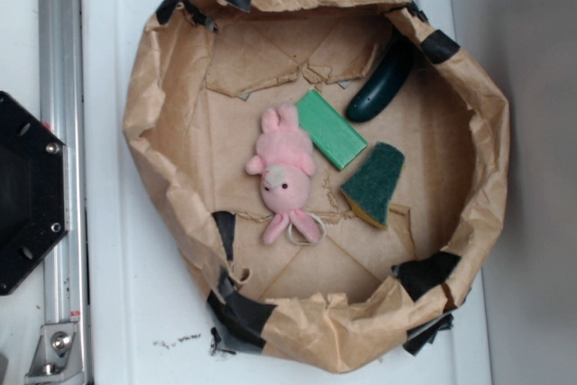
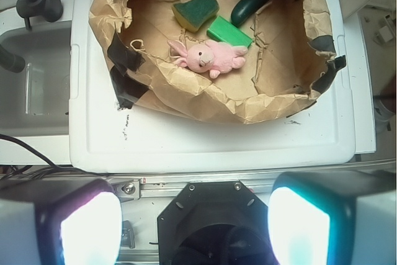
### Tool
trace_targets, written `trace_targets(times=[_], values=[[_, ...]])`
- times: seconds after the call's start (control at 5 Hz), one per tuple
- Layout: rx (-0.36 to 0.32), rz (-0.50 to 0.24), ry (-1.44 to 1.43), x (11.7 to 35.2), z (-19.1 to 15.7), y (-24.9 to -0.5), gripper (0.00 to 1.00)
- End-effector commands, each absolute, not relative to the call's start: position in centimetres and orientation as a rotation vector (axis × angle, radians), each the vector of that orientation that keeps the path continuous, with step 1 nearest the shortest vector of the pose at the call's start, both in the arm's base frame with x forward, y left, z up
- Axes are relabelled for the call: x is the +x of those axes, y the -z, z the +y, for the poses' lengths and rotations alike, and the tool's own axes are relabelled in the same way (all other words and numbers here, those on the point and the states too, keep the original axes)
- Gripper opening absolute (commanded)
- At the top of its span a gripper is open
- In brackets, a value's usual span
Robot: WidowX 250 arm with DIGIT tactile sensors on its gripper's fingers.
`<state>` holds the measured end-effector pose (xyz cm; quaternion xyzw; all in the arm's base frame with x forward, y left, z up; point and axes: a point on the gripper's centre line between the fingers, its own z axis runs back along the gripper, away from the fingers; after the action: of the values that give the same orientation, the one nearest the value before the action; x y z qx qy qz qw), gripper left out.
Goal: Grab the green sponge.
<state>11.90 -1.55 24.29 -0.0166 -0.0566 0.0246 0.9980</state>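
The gripper (image 2: pixel 195 224) stands wide open and empty, well back from the crumpled brown paper basin (image 2: pixel 205 94). Inside lie the pink plush bunny (image 2: pixel 211 56), then the light green flat block (image 2: pixel 228 31), then the wedge-shaped green sponge (image 2: pixel 195 12) on its yellow foam, apart from the block

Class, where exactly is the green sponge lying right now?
In the exterior view, the green sponge lies inside the paper-lined basin, right of the pink plush bunny, below the green block.
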Motion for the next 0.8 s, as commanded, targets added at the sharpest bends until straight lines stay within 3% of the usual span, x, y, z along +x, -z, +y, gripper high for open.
trace_targets(times=[0.0, 0.2, 0.4, 0.6], values=[[-0.033, -0.113, -0.049, 11.9, -1.6, -24.3, 1.0], [0.035, -0.138, -0.296, 15.2, -0.3, -20.8, 1.0], [0.071, -0.078, -0.334, 19.9, 0.3, -16.0, 1.0], [0.036, -0.246, -0.586, 24.9, 1.0, -13.3, 1.0]])
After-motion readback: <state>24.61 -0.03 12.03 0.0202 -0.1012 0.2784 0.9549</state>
